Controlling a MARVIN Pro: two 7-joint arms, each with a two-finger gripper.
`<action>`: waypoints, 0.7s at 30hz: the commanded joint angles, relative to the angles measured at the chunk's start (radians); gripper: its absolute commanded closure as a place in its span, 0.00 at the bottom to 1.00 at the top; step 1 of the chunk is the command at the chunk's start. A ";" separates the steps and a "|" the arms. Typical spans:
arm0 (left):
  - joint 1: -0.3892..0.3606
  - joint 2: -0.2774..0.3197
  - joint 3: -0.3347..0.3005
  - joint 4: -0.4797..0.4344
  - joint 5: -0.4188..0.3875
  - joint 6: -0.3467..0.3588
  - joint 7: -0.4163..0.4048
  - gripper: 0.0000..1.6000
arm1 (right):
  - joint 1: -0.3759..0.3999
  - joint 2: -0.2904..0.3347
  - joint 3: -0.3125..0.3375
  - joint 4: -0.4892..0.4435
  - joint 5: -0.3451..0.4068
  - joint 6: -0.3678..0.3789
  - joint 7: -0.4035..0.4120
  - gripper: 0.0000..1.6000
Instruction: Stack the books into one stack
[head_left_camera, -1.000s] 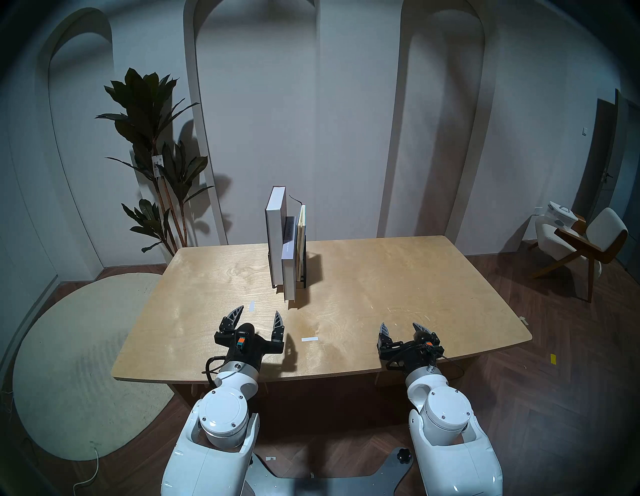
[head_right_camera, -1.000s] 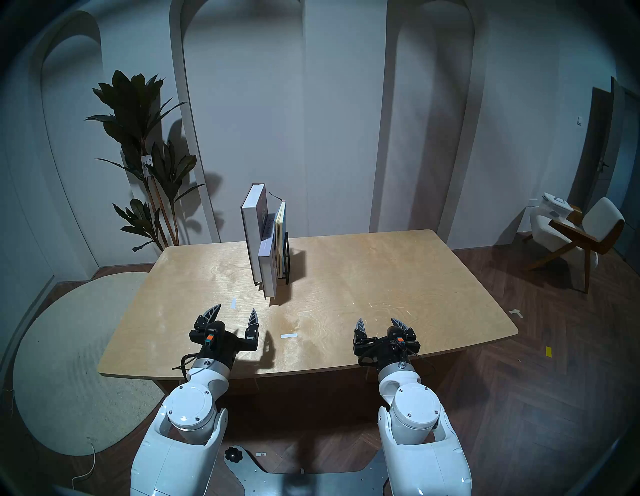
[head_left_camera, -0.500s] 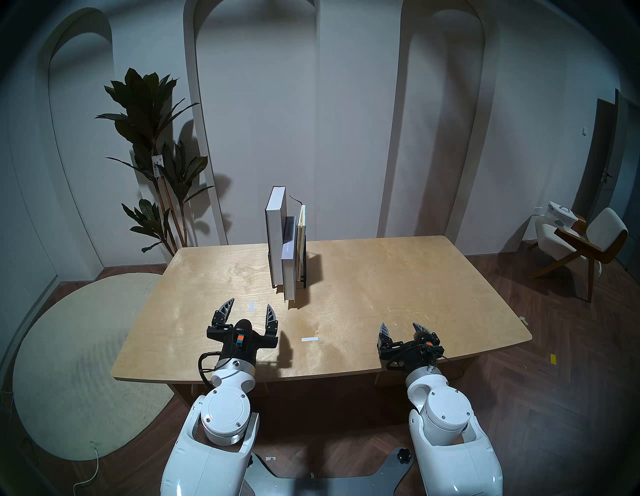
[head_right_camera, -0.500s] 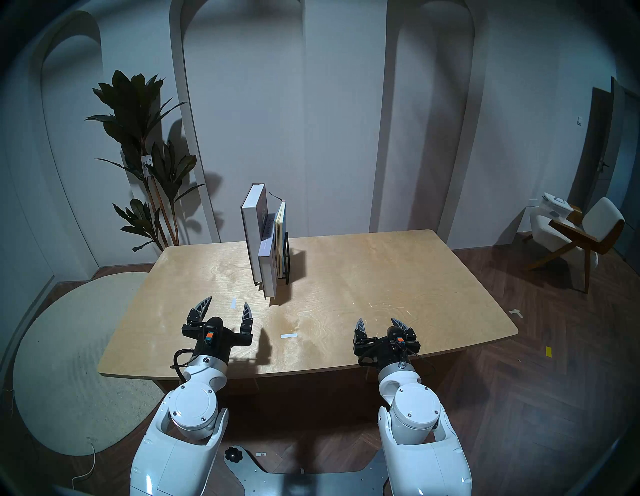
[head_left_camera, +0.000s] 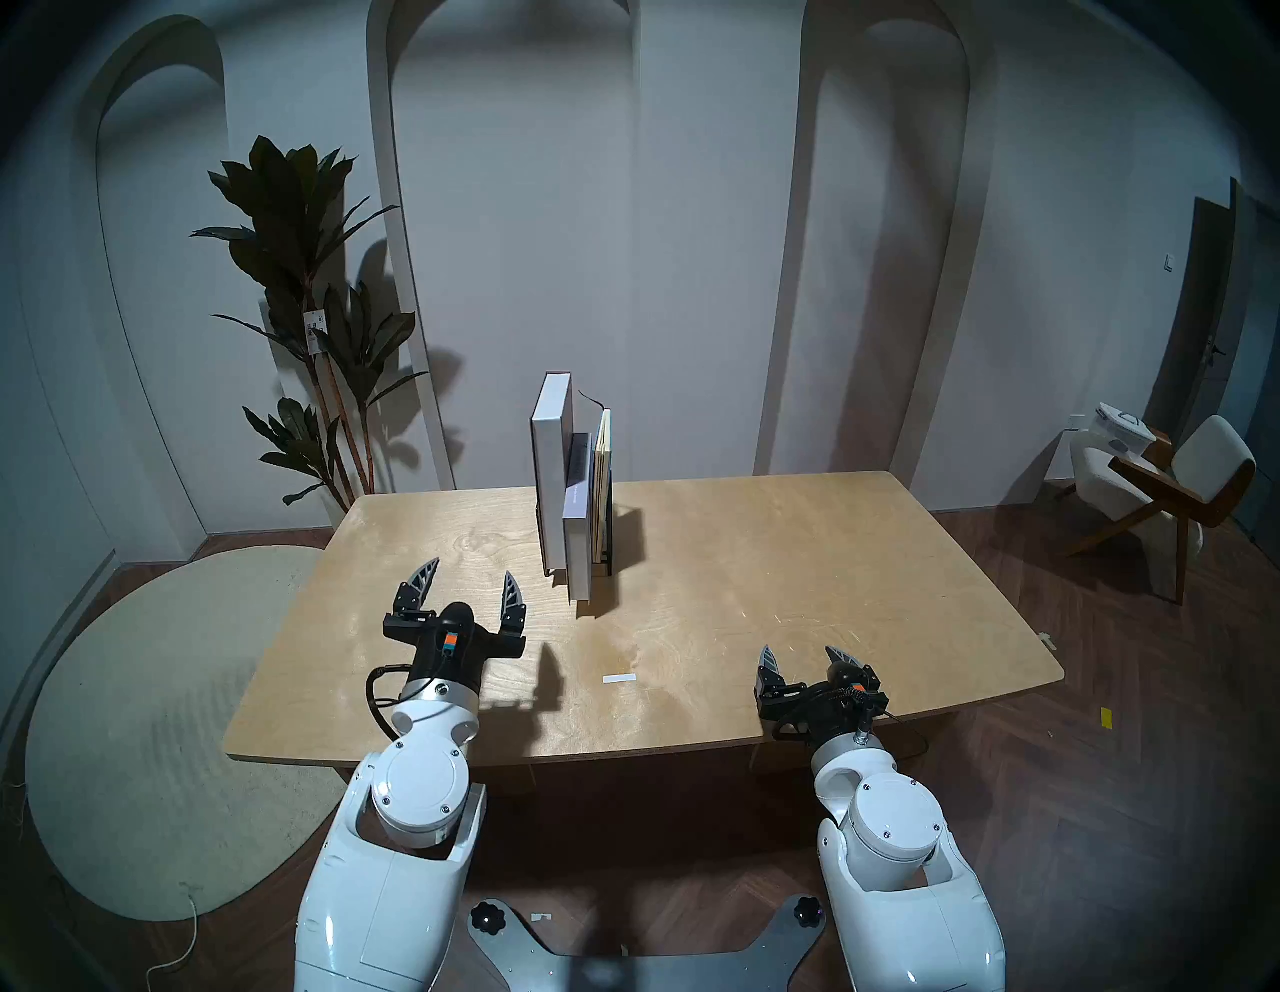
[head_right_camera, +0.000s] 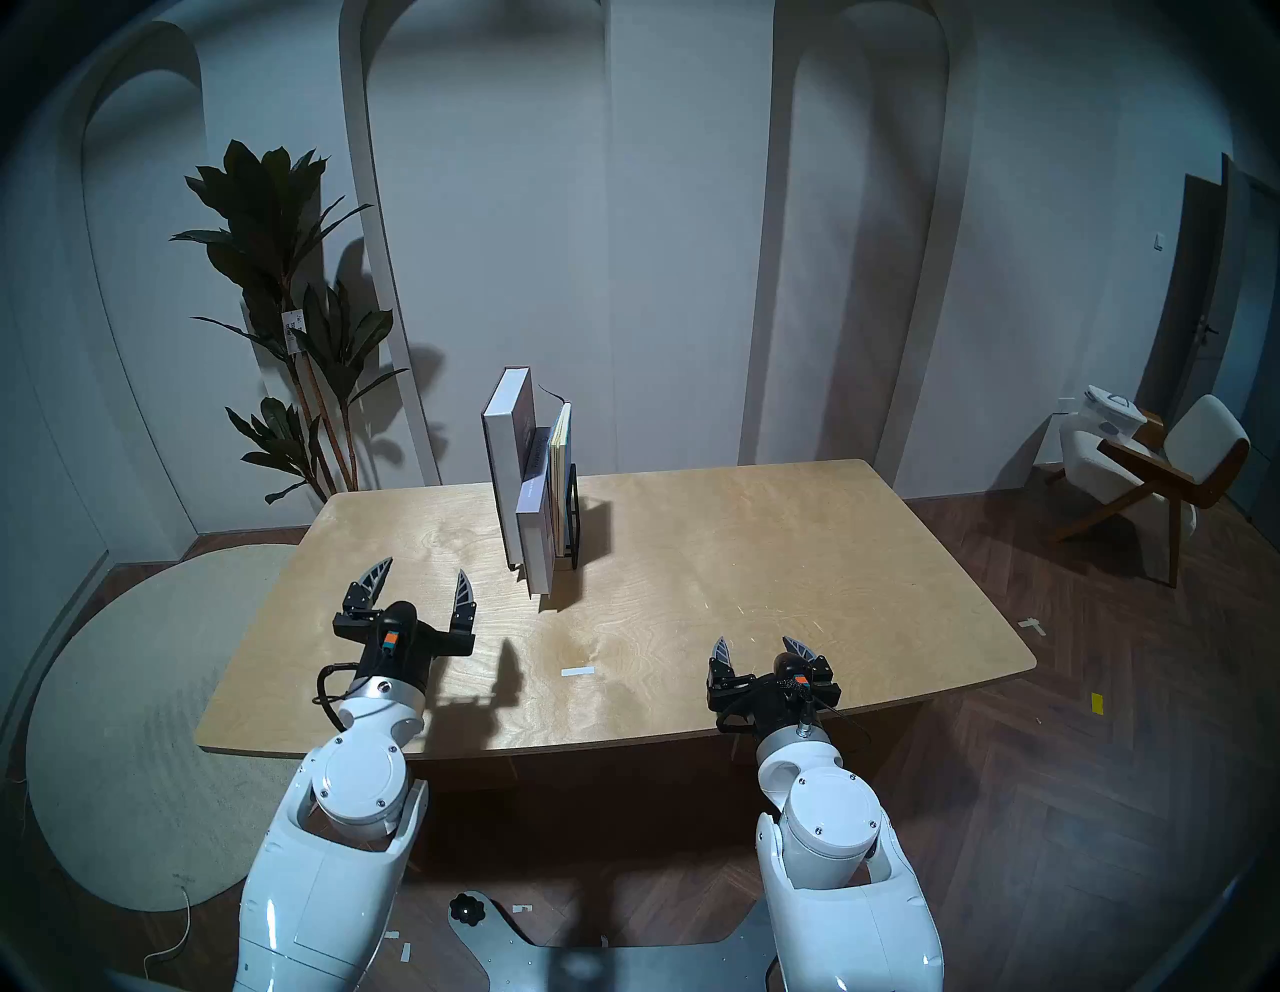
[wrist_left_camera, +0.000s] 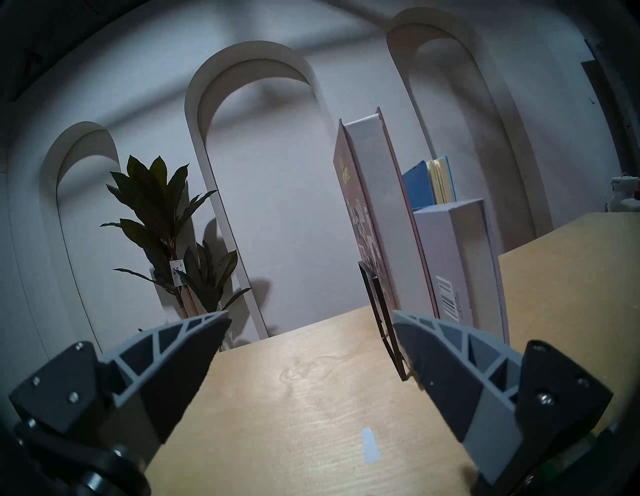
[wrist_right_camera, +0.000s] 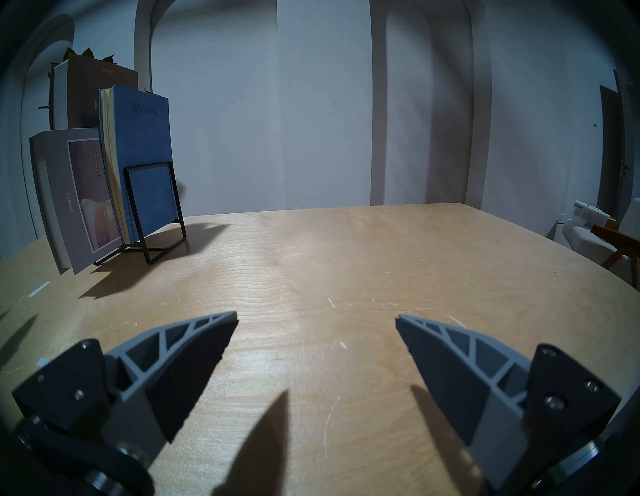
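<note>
Three books (head_left_camera: 571, 499) stood upright in the black wire rack (wrist_right_camera: 152, 211) at mid-table (head_left_camera: 762, 575), unstacked. Left gripper (head_left_camera: 468, 579) hovered just beside them, jaws apart, empty. Right gripper (head_left_camera: 803, 654) likewise apart, near the table's front edge.

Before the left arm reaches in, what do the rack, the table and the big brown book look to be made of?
Rack: thin black bars, probably painted metal wire, matt; the frame is open and see-through.
Table: pale wood, likely plywood, with visible grain, a soft sheen and fine scratches.
Brown book: stiff boards overhanging a white paper page block, so likely a hardback; the cover looks printed and smooth.
</note>
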 joint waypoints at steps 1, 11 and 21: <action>-0.112 0.020 -0.030 0.003 -0.113 0.021 -0.099 0.00 | 0.003 -0.002 -0.002 -0.020 0.002 -0.004 0.001 0.00; -0.208 0.034 -0.070 0.080 -0.366 0.154 -0.283 0.00 | 0.004 -0.002 -0.002 -0.019 0.001 -0.005 0.001 0.00; -0.288 0.063 -0.080 0.132 -0.432 0.203 -0.350 0.00 | 0.004 -0.003 -0.001 -0.020 0.001 -0.005 0.001 0.00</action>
